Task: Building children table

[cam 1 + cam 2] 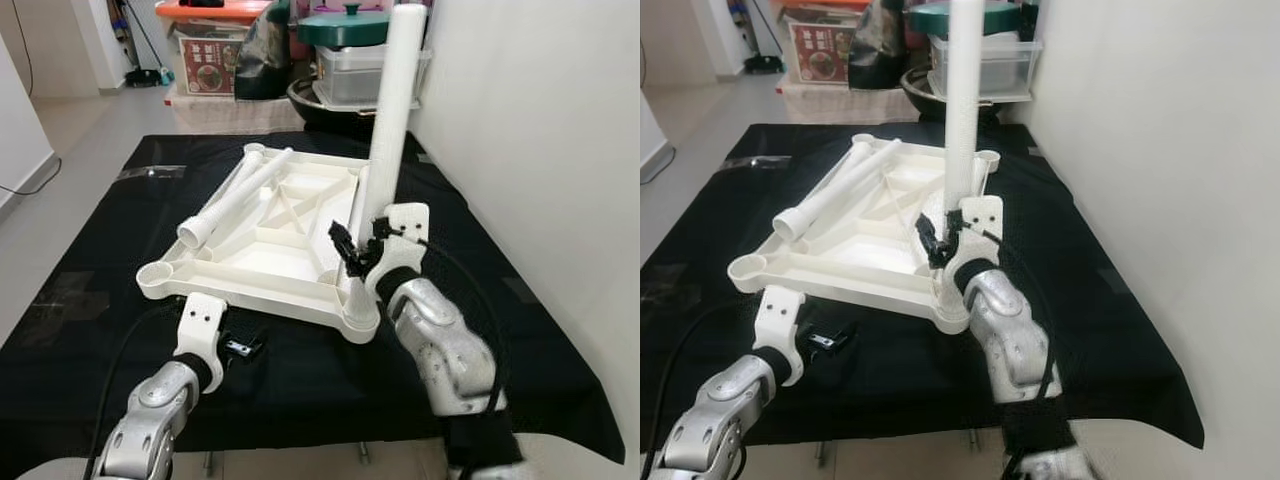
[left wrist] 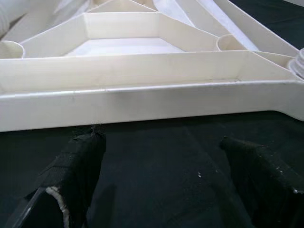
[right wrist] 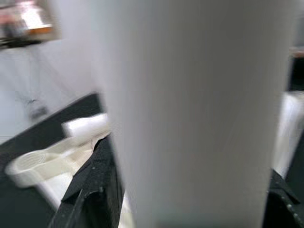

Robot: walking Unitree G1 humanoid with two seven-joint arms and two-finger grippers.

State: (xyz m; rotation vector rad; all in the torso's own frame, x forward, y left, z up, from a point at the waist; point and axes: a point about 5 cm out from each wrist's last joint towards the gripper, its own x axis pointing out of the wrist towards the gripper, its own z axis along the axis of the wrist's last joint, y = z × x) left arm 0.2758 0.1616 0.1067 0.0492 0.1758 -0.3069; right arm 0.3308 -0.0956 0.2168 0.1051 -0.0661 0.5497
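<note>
Your right tool [image 1: 358,243] pinches the upright leg [image 1: 392,120], whose long axis stands vertical over the near corner socket [image 1: 360,318] of the upturned tabletop [image 1: 262,238] just below. Your left tool [image 1: 236,347] rests spread on the counter [image 1: 90,260].

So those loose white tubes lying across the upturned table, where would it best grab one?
Probably mid-shaft on the upper loose leg, coming down from above with fingers straddling the round tube. It lies slanted across the tabletop, raised off the ribs, so its sides look free. The right gripper already holds the upright leg.
</note>
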